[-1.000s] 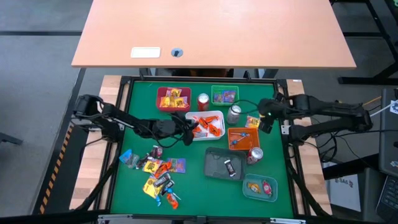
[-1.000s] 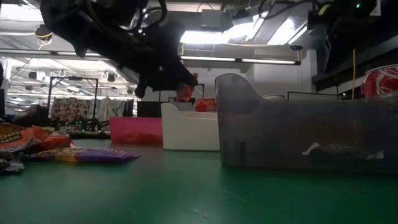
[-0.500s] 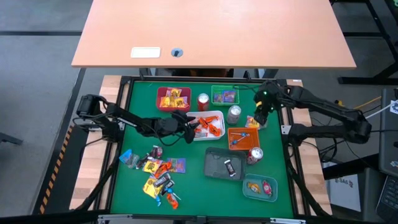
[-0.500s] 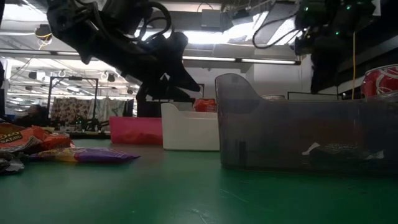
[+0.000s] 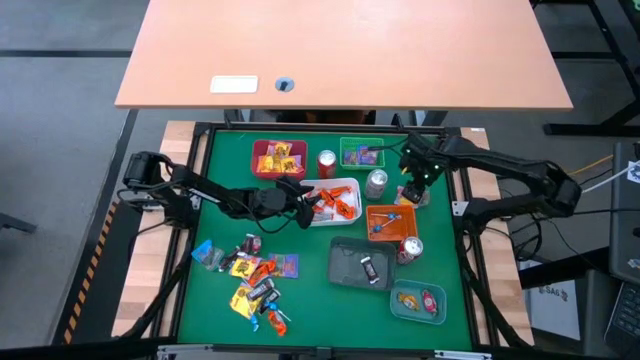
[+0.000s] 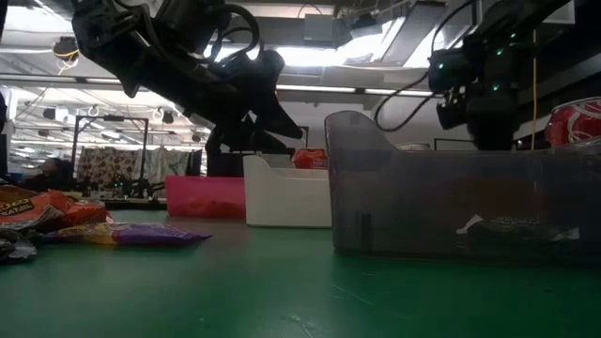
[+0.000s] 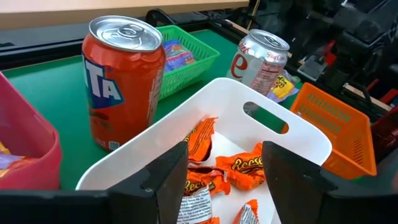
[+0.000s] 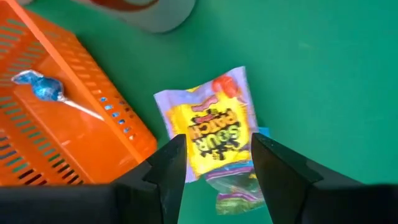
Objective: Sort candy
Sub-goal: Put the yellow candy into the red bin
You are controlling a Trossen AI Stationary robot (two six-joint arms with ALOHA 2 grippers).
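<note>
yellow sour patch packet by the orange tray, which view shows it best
The right wrist view: the yellow Sour Patch packet lies on green felt beside the orange tray, right gripper open above it. The high view shows a speck; the others miss it.

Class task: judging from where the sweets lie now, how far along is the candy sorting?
Done: orange-wrapped candy lies in the white tray, and the red, green, orange, grey and teal trays each hold some.
In hand: the left gripper is open over the white tray, holding nothing; the right gripper is open above a yellow sour candy packet.
Left: the loose pile.
</note>
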